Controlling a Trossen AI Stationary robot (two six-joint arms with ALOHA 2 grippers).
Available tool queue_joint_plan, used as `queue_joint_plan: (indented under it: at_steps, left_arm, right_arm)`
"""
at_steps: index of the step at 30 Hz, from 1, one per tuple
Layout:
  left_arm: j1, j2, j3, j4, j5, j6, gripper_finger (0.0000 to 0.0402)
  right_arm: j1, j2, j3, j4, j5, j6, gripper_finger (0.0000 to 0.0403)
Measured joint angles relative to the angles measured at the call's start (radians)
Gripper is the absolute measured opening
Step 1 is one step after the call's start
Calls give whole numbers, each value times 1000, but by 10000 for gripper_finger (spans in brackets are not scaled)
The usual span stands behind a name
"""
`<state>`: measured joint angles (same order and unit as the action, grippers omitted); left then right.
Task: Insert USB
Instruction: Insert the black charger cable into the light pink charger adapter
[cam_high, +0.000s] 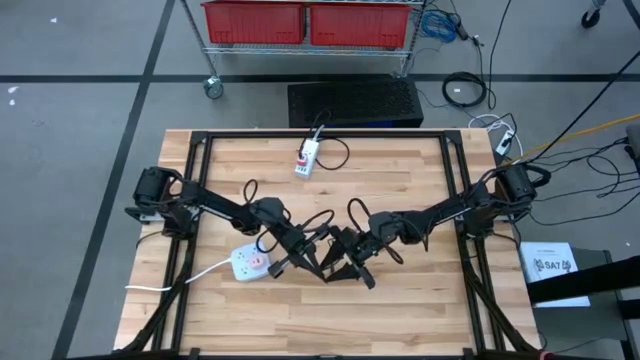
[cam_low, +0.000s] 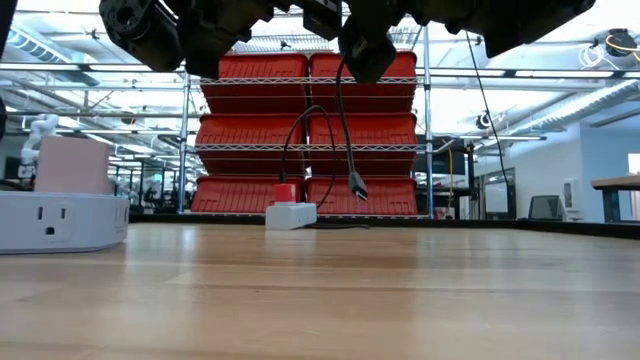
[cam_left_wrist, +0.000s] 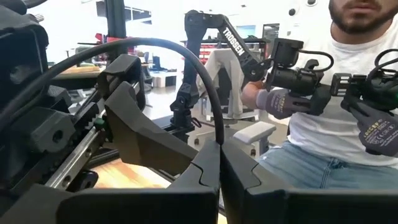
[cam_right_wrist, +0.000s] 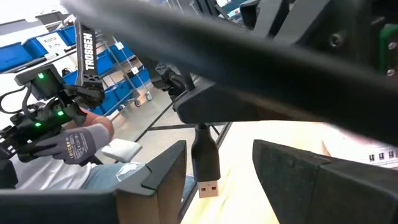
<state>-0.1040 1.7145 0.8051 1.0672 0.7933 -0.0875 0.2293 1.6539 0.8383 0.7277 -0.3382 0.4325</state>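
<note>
A black USB cable hangs in the air over the middle of the table, and its plug points down with the metal end clear of the wood. My left gripper is shut on the cable just above the plug. My right gripper is open, with one finger on each side of the plug and touching nothing. The two grippers meet at the table's middle, the left gripper beside the right gripper. A white power strip lies flat on the table left of them. My left gripper pinches the black cable between its two fingertips, right behind the plug's black body. The fingers reach in about level and lie across the cable. The plug hangs upright below them, clear of the table; the rest of the cable arches up and back in a slack loop.
A second white strip with a red part lies near the table's far edge, its own cord curling beside it. Beyond the table a person in gloves holds control arms. Red bins fill a rack behind the table.
</note>
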Motion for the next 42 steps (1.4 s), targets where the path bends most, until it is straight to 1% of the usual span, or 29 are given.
queue_joint_plan:
  at_steps: [5, 13, 16, 19, 24, 29, 32, 36, 42]
  left_arm:
    - [0, 0, 0, 0, 0, -1, 0]
    - [1, 0, 0, -3, -3, -16, 0]
    - [5, 0, 0, -3, -4, -38, 0]
    - [6, 0, 0, 2, 7, -54, 0]
    - [6, 0, 0, 5, 11, -62, 0]
    - [6, 0, 0, 15, 36, -62, 0]
    - [6, 0, 0, 13, 39, -62, 0]
    - [8, 0, 0, 8, 53, -62, 0]
    - [22, 0, 0, 25, 52, -62, 0]
  right_arm:
    - [0, 0, 0, 0, 5, 1, 171]
    - [0, -1, 0, -1, 18, 15, 111]
    - [0, -1, 0, -5, 13, 40, 107]
    - [-1, -1, 0, -4, -4, 53, 121]
    - [-1, -1, 0, 0, -4, 50, 165]
    - [12, -1, 0, 2, 11, -52, 198]
    - [17, -1, 1, 0, 34, -69, 202]
    - [20, -1, 3, -7, 20, -20, 200]
    - [55, -1, 3, -71, 20, -17, 205]
